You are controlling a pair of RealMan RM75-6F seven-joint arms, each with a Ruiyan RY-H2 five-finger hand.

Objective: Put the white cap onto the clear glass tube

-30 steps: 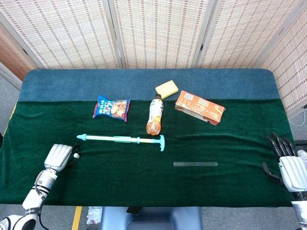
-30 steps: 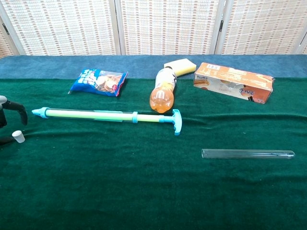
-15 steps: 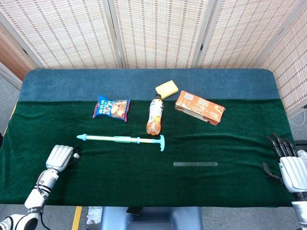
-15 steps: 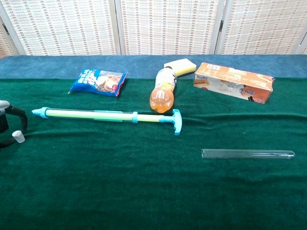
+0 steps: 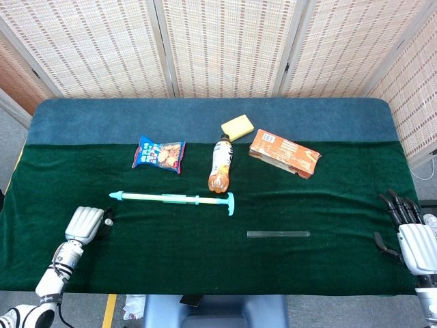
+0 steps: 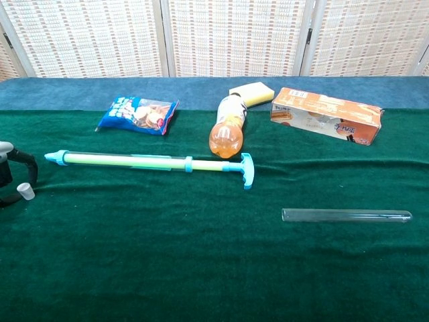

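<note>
Left hand (image 5: 85,223): at the near left edge of the green cloth (image 5: 205,253), left of and nearer than the pump; fingers curled around the white cap (image 6: 25,191), which sits between the dark fingertips (image 6: 27,161). The cap is resting on the cloth, not pinched clear of it.
Right hand (image 5: 413,239): at the near right edge of the cloth, far right of the pump; fingers spread apart, holding nothing.
Clear glass tube (image 5: 278,234): lying flat on the cloth, right of and nearer than the pump handle, well apart from both hands.
Pump (image 5: 174,199): pale green barrel with teal ends, lying crosswise at mid-table, handle to the right.
Orange bottle (image 5: 220,164): on its side just beyond the pump handle, cap pointing away.
Snack bag (image 5: 159,154): blue, beyond the pump barrel, left of the bottle.
Orange carton (image 5: 284,153): lying flat, beyond and right of the pump handle.
Yellow sponge (image 5: 237,127): farthest from the pump, just past the bottle's cap, on the blue strip (image 5: 102,119).
</note>
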